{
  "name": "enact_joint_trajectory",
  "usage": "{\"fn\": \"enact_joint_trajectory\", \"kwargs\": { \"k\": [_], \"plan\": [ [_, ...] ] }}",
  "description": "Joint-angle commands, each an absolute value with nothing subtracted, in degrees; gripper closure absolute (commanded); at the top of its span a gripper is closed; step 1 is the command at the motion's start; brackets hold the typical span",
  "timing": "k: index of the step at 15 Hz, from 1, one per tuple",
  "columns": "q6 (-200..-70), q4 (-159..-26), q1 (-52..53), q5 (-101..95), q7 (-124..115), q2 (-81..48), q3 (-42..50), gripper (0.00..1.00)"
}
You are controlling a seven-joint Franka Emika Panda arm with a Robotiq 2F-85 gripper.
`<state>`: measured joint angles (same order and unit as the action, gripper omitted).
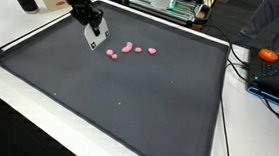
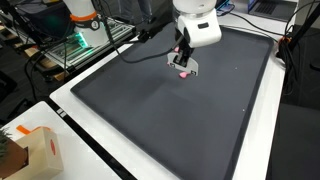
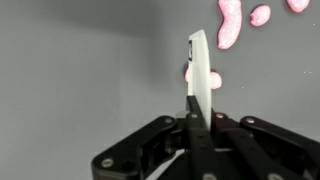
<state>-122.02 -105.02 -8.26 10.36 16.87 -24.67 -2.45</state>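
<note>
My gripper (image 3: pixel 197 116) is shut on a thin white flat piece (image 3: pixel 201 68), seen edge-on and standing up from between the fingers. In an exterior view the gripper (image 1: pixel 91 28) hangs low over the far left part of the dark mat (image 1: pixel 127 107), with the white piece (image 1: pixel 96 37) at its tip. Several small pink pieces (image 1: pixel 128 49) lie in a row on the mat just right of it. In the wrist view one pink piece (image 3: pixel 213 79) lies right behind the white piece and others (image 3: pixel 230 22) lie farther off. The other exterior view shows the gripper (image 2: pixel 186 62) just above a pink piece (image 2: pixel 183 74).
The mat has a dark grey border (image 1: pixel 39 80). An orange object (image 1: pixel 270 55) and cables sit off its right side. A cardboard box (image 2: pixel 32 150) stands near the mat's corner. Equipment racks (image 2: pixel 90 30) stand behind the table.
</note>
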Motion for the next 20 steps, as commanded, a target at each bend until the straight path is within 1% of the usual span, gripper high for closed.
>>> {"fn": "enact_joint_trajectory", "kwargs": {
  "k": [1, 8, 20],
  "plan": [
    [-121.6, -105.0, -8.2, 11.1, 17.6, -25.4, -2.2, 0.99],
    [-120.3, -105.3, -7.3, 9.6, 17.6, -25.4, -2.3, 0.99],
    [-113.9, -106.0, -3.2, 5.2, 14.5, -24.4, -2.2, 0.99]
  ]
}}
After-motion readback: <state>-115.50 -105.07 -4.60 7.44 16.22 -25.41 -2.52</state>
